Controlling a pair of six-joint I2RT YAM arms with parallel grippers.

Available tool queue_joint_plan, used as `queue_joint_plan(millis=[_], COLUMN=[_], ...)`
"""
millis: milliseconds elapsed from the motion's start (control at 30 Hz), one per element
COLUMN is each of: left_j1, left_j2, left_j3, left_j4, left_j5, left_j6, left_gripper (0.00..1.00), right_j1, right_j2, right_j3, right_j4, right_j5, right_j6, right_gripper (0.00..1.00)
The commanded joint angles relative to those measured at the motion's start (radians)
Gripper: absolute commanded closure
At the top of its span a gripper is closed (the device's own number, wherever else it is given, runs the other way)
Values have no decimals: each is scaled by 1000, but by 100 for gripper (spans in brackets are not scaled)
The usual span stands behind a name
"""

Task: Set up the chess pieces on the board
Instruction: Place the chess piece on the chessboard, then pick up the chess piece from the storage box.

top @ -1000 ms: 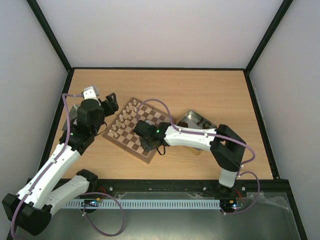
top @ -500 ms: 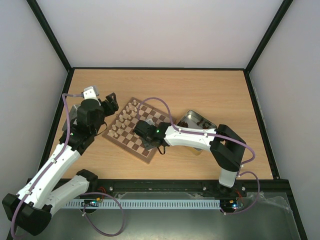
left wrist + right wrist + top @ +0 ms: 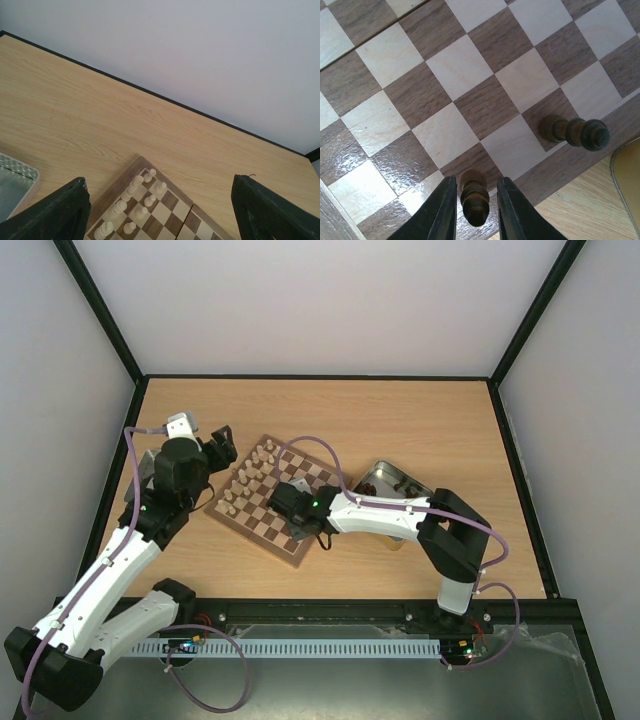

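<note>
The board (image 3: 262, 524) lies left of centre, turned like a diamond. Cream pieces (image 3: 245, 480) stand in two rows along its far-left side; they also show in the left wrist view (image 3: 132, 200). My right gripper (image 3: 298, 529) hangs low over the board's near-right edge. In the right wrist view its fingers (image 3: 444, 210) straddle a dark brown pawn (image 3: 475, 200) standing on a dark square, with a thin gap on each side. A second dark piece (image 3: 575, 132) stands two squares away on the same edge row. My left gripper (image 3: 222, 445) is wide open and empty beyond the board's left corner.
A shiny metal tin (image 3: 392, 480) sits right of the board, partly under the right arm. A grey tray (image 3: 15, 180) lies at the left under the left arm. Black frame posts and pale walls bound the wooden table.
The right gripper has shifted very slightly over the board's near-right edge. The left arm has not moved.
</note>
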Motion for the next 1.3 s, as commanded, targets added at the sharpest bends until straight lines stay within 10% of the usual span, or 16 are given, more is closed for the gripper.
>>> queue_joint_plan(millis=[0,700,1267], left_j1=[7,6,6], left_j2=[-2,11,31], left_j3=[9,15,24], left_j4=[-1,33,30], left_j5=[-5,115,126], left_j6=[6,71,65], left_gripper=[22,21,21], right_j1=[5,-454,-618], right_j2=[2,-470,-288], right_j3=[-12,-320,-397], right_j4=[4,185,261], right_j5=[33,2,-113], right_j6=[-8,183,54], right_gripper=[76,61,74])
